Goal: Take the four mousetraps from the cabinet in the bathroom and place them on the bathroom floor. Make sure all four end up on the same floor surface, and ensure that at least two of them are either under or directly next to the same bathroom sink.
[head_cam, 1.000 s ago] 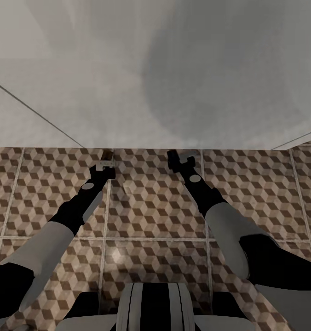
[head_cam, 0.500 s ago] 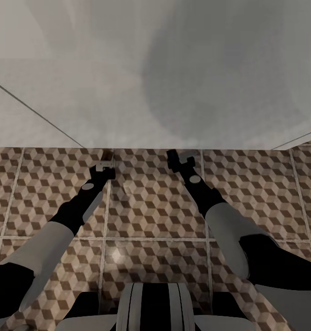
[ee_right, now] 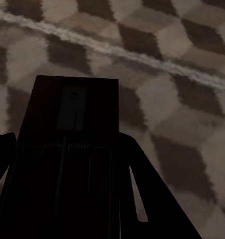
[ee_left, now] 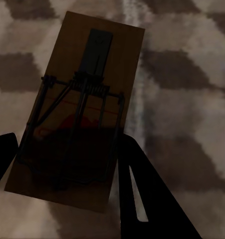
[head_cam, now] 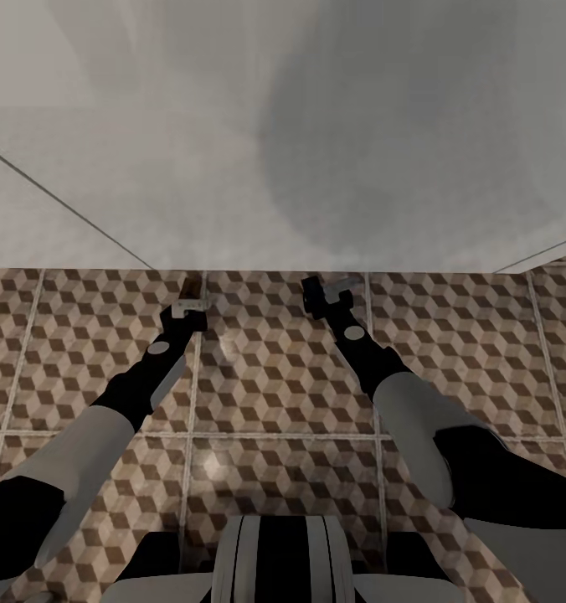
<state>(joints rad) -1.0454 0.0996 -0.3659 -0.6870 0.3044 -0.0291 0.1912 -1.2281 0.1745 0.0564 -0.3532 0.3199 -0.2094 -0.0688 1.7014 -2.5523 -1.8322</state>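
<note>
Gripping, both arms low over bathroom floor (head_cam: 275, 394): left gripper (ee_left: 67, 164) pinching mousetrap (ee_left: 75, 109); right gripper (ee_right: 67, 164) apparently clamped on second mousetrap (ee_right: 67, 144), dim in shadow, beneath white sink (head_cam: 316, 126).

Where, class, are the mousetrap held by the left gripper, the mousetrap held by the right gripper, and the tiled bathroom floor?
left mousetrap (ee_left: 75, 114), left wrist view, on its wire spring.
right mousetrap (ee_right: 75, 107), right wrist view, on its pale metal plate.
bathroom floor (head_cam: 283, 394), head view, on a bare tile between the arms.
</note>
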